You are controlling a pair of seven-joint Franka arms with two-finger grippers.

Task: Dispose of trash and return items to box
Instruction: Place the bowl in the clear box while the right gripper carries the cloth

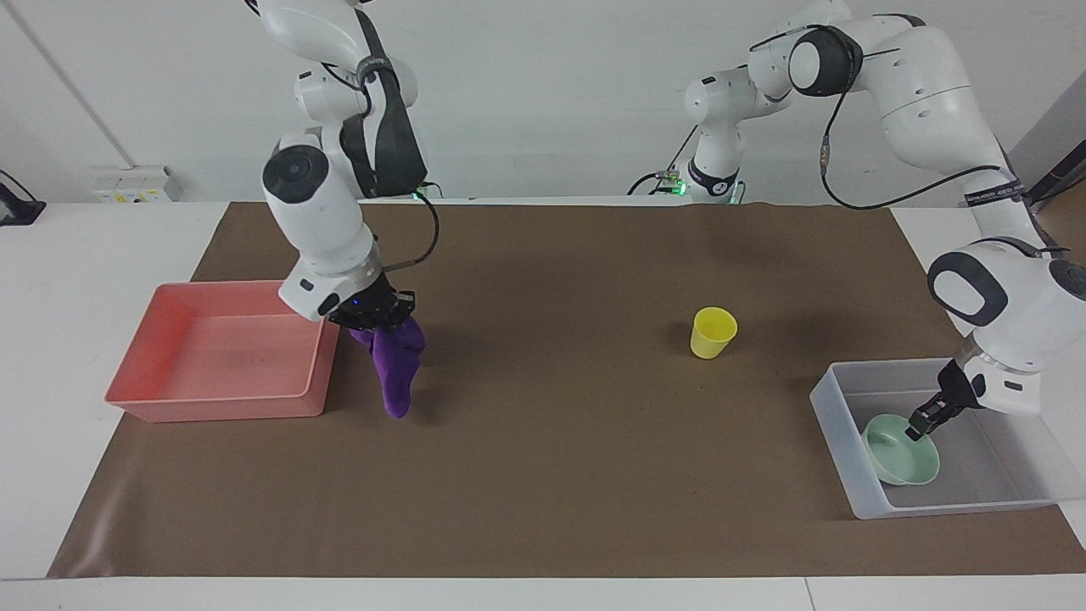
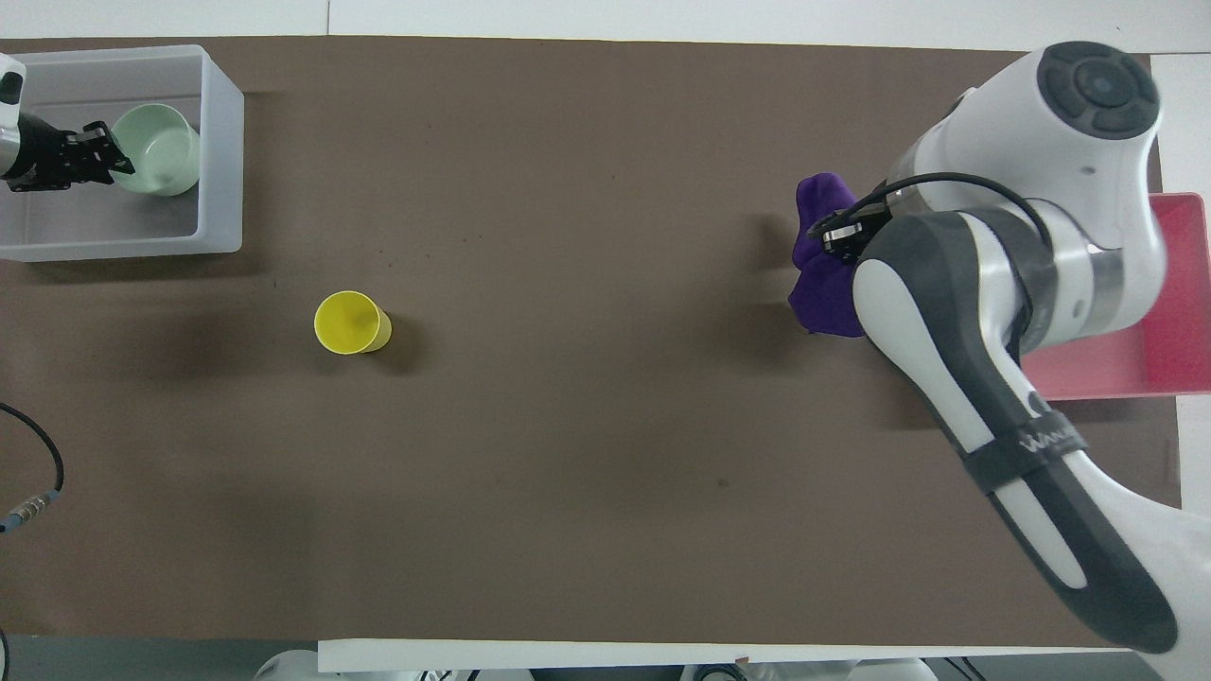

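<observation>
My right gripper (image 1: 373,311) is shut on the deep-purple cloth (image 1: 392,365), which hangs from it above the mat beside the pink tray, lower end close to the mat. The cloth also shows in the overhead view (image 2: 821,288). My left gripper (image 1: 923,423) is down inside the translucent tub (image 1: 840,450), opening at the rim of the mint-green bowl (image 1: 906,458). The bowl sits tilted in the tub, by the wall toward the table's middle (image 2: 163,163). The yellow cup (image 1: 713,333) stands upright on the mat, nearer to the robots than the tub.
The pink tray (image 1: 221,399) stands at the right arm's end of the brown mat, next to the hanging cloth. The right arm's elbow covers part of it in the overhead view (image 2: 1116,364). The tub (image 2: 219,161) stands at the left arm's end.
</observation>
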